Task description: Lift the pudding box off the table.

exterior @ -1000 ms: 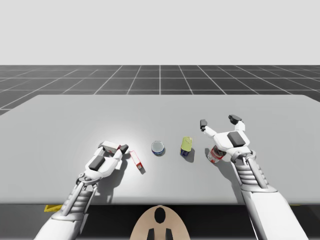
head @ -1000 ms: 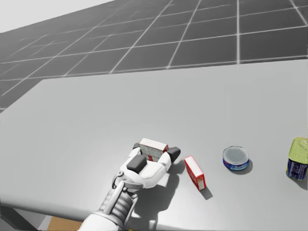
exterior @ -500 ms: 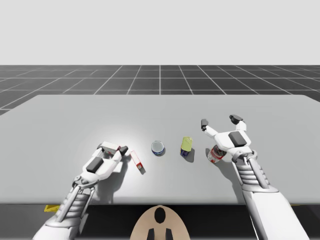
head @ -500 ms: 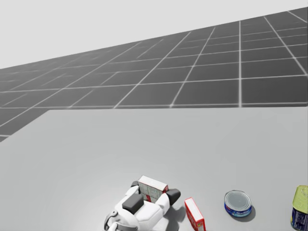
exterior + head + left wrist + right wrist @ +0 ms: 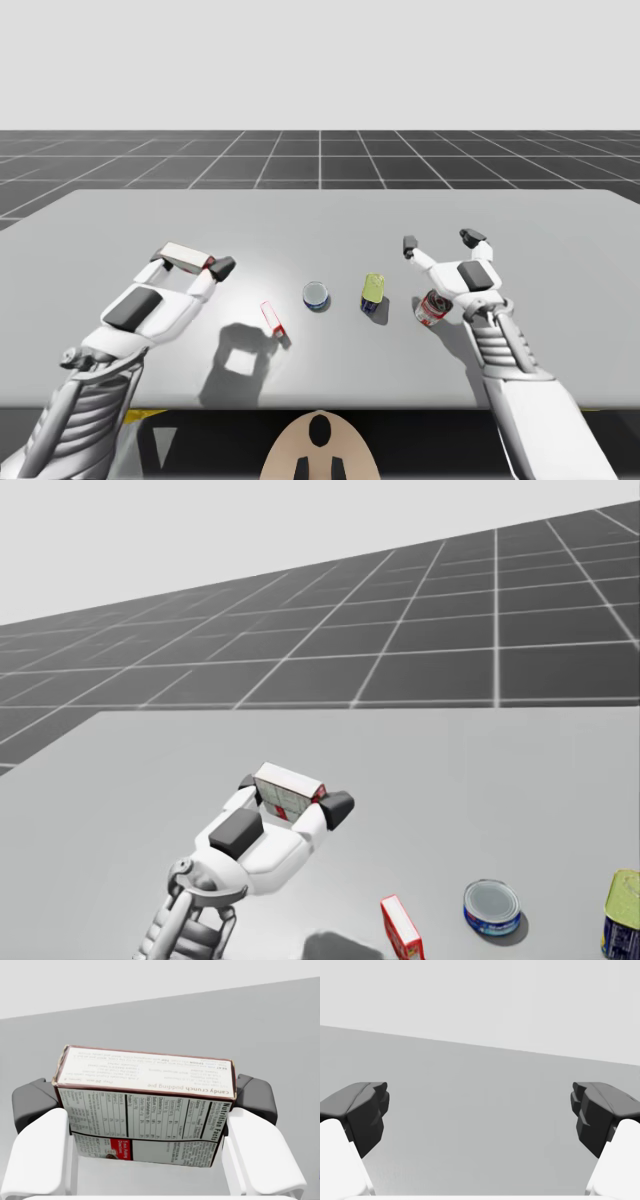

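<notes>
A grey table (image 5: 320, 215) on a dark gridded floor. Nearest my torso a small red box (image 5: 272, 317) lies on the table, beside the square shadow (image 5: 238, 360) of my raised left hand. Further in, a low blue can (image 5: 316, 295) and a yellow-green can (image 5: 372, 292) stand side by side, with a red can (image 5: 431, 309) partly hidden by my right wrist. My left gripper (image 5: 191, 261) clamps the pudding box (image 5: 288, 790) from both sides, its fingers (image 5: 35, 1105) pressed against the short ends, and holds it in the air, clear of the table. My right gripper (image 5: 439, 242) hangs past the red can, fingers spread wide with nothing between them.
</notes>
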`<state>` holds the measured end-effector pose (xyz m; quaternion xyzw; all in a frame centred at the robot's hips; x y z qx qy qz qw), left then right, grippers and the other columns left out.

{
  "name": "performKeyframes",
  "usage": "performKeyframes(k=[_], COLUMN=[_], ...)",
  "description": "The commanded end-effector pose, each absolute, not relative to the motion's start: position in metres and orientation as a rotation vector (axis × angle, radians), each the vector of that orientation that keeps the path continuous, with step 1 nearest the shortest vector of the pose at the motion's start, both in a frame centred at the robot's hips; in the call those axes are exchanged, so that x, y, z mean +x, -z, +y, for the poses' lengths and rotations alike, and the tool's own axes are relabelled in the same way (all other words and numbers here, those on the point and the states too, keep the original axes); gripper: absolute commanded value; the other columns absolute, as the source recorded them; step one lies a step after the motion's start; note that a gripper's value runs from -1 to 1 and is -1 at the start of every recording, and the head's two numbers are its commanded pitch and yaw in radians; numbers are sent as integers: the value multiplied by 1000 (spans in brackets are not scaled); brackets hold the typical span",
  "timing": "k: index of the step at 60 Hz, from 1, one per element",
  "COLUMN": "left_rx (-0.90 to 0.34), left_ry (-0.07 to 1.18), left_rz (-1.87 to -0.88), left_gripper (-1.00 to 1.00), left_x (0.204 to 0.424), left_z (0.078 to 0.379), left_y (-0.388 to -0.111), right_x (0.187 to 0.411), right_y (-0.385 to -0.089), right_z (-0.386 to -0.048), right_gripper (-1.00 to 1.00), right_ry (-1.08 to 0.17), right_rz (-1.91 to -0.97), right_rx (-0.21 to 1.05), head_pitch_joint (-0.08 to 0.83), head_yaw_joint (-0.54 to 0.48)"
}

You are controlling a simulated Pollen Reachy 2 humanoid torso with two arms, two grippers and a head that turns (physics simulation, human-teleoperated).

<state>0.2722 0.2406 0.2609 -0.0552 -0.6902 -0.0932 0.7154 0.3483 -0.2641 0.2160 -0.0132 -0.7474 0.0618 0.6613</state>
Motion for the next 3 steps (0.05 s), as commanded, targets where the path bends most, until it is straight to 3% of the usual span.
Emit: performKeyframes(k=[1, 3], left_rx=[-100, -98], left_ry=[246, 250], left_rz=[-1717, -1731], left_gripper=[1000, 1000], left_x=[269, 267], left_z=[237, 236], left_y=[-331, -338], right_x=[353, 353], right_y=[-214, -213], right_z=[-265, -266], right_gripper=[-1000, -1000], right_ry=[-98, -92], right_rz=[-1707, -1700], right_rx=[-22, -13], head_pitch_joint=[325, 325], head_yaw_joint=[365, 365])
